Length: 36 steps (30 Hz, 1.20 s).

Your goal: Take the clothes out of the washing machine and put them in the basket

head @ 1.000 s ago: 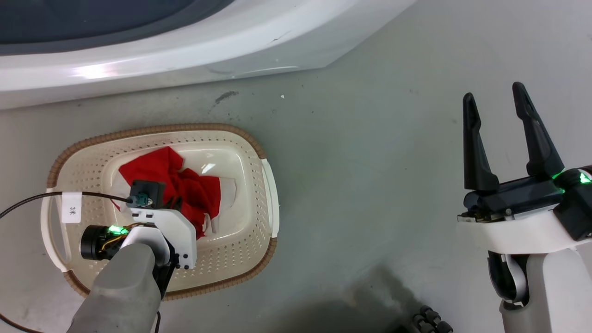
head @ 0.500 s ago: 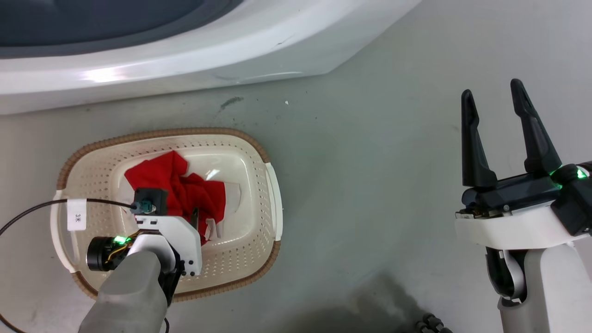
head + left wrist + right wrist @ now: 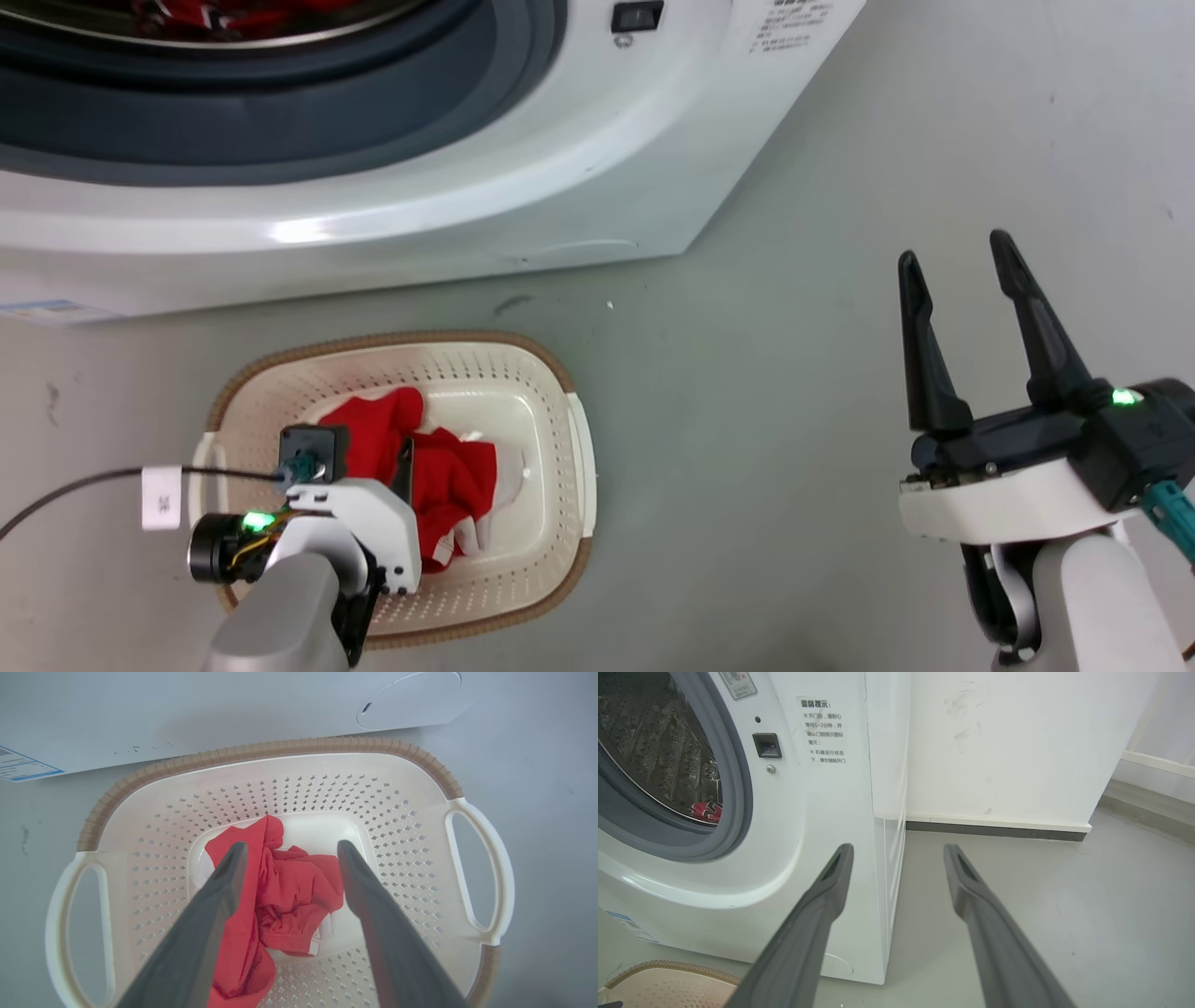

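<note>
The cream basket (image 3: 574, 467) (image 3: 397, 788) with its brown rim sits on the floor in front of the white washing machine (image 3: 448, 187) (image 3: 822, 812). A crumpled red garment (image 3: 457, 485) (image 3: 299, 891) with white trim lies in the basket's bottom. My left gripper (image 3: 287, 851) hangs open above it, fingers apart and holding nothing. More red clothes (image 3: 233, 14) (image 3: 706, 811) lie in the steel drum behind the grey porthole rim. My right gripper (image 3: 957, 252) (image 3: 899, 851) stands open over bare floor to the right of the machine.
Grey floor (image 3: 766, 373) stretches between the basket and my right arm. A white wall with a dark skirting board (image 3: 999, 833) runs behind the machine's right side. A black cable with a white tag (image 3: 161, 497) trails from my left wrist.
The head camera has tilted up, so the porthole and drum now show and the basket sits lower in view. The left gripper has risen a little above the red garment.
</note>
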### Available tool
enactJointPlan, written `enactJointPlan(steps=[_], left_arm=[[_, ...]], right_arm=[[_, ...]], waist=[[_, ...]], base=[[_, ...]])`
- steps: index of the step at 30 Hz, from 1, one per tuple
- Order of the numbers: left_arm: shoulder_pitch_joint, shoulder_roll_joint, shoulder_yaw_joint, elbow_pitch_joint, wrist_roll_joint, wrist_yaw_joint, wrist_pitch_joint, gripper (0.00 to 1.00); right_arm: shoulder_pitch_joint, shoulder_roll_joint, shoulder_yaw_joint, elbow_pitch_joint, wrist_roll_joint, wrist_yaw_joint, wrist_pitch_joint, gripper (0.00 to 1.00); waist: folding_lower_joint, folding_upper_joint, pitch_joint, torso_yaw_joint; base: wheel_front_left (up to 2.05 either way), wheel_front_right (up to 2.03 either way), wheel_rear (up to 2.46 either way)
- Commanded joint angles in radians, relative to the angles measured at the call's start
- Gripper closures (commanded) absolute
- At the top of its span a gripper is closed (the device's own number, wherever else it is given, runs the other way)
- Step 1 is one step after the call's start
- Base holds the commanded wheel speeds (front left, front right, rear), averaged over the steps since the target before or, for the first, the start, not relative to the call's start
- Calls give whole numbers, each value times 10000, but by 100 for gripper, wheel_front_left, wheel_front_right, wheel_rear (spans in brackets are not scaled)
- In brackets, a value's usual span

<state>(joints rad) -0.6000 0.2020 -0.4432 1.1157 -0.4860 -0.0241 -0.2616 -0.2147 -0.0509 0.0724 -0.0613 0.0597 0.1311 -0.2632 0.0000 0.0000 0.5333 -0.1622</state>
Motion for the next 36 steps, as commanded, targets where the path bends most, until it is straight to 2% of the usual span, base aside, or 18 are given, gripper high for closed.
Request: enactJointPlan(steps=[1,8,14,23,30,36], left_arm=[[435,83,166,-454,177,128,-44,0],[1811,231,1182,-2816,1173,553,-37,0],[2753,109,2223,-4675,2082,752,-40,0],[3186,-280,3789,-6766,2986,500,-40,0],[2228,-411,4768,-7120,3249,210,-41,0],[615,-206,5066,-6383,3578,-18,-39,0]], right_arm=[[203,14,28,46,-85,-7,-24,0],[756,14,148,162,-135,-7,-24,0],[1083,14,240,231,-210,-7,-24,0],[1323,14,343,259,-227,-7,-24,0],[1100,14,456,181,-149,-7,-24,0],[831,15,423,91,-129,-7,-24,0]], waist=[[0,0,-558,192],[0,0,-1497,347],[0,0,-2110,456],[0,0,-2542,417],[0,0,-2330,193],[0,0,-1764,-21]], base=[[0,0,0],[0,0,0],[0,0,0],[0,0,0],[0,0,0],[0,0,0]])
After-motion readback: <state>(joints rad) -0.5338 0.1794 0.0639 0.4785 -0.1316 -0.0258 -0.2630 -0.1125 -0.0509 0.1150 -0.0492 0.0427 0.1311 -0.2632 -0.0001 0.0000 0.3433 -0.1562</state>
